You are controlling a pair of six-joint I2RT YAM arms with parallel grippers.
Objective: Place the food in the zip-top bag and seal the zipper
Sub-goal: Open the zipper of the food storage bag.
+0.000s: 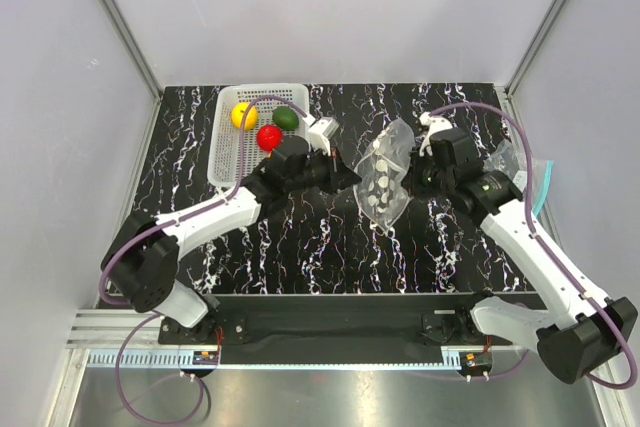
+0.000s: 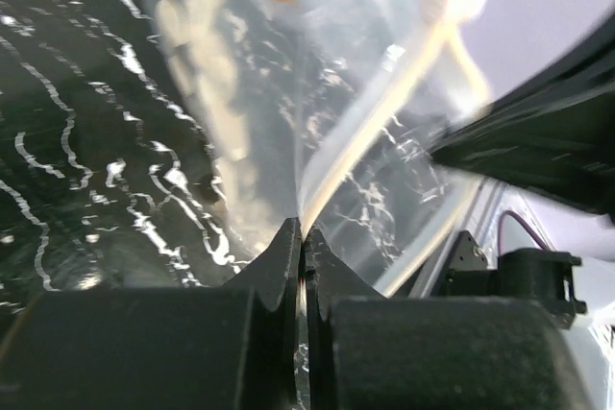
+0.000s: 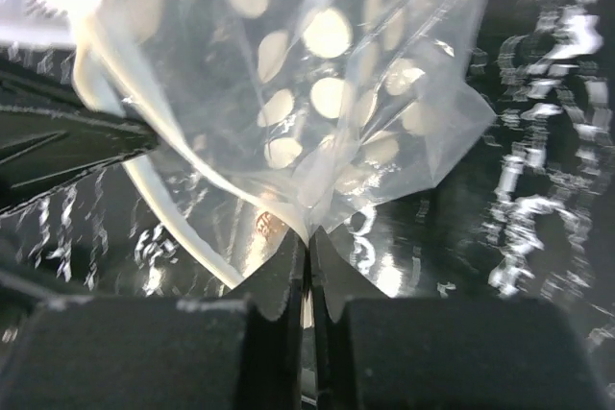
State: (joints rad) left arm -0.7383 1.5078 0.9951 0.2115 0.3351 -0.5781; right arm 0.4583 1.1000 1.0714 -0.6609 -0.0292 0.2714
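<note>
The clear dotted zip-top bag (image 1: 385,179) hangs between my two grippers above the middle of the table. My left gripper (image 1: 352,175) is shut on its left edge; in the left wrist view (image 2: 304,229) the pale zipper strip (image 2: 370,136) runs out from the closed tips. My right gripper (image 1: 412,169) is shut on the bag's right edge, seen pinching plastic in the right wrist view (image 3: 309,235). A yellow fruit (image 1: 243,114), a red fruit (image 1: 269,137) and a dark green fruit (image 1: 287,118) lie in the basket. The second yellow fruit is out of view.
The white mesh basket (image 1: 226,152) stands at the back left, just behind my left arm. Another clear bag with a teal-blue strip (image 1: 541,185) lies at the right edge behind my right arm. Grey walls enclose the black marbled table (image 1: 320,247).
</note>
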